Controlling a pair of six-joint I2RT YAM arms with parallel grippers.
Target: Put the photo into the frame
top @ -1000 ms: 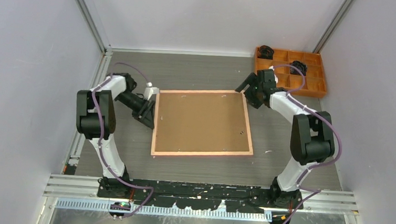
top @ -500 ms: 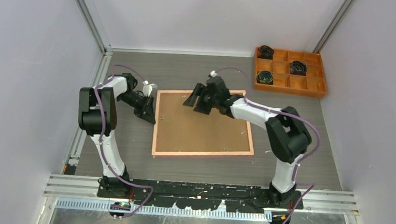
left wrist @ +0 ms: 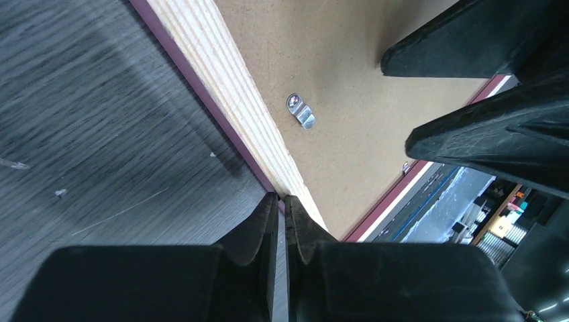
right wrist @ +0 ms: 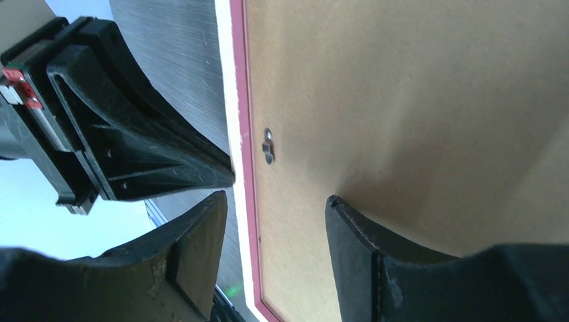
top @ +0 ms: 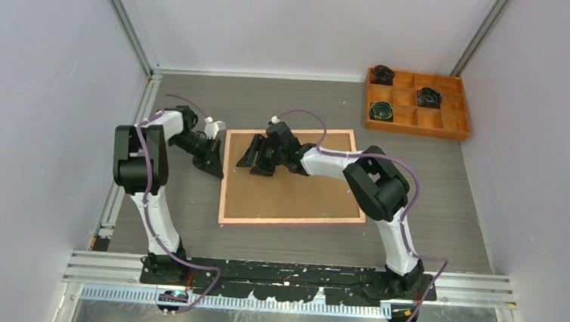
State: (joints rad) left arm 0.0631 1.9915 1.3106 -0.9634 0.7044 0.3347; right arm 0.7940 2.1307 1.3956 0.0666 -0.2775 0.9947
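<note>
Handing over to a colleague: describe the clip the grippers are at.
Find the frame lying back-up mid-table and follow its left border to where the left gripper and right gripper nearly meet. The clip is the small silver tab on the brown board just inside that border, the only one between them.

Back-up frame (top: 295, 196), left claw (top: 218, 171) at its left edge, right claw (top: 248, 161) over it
</note>
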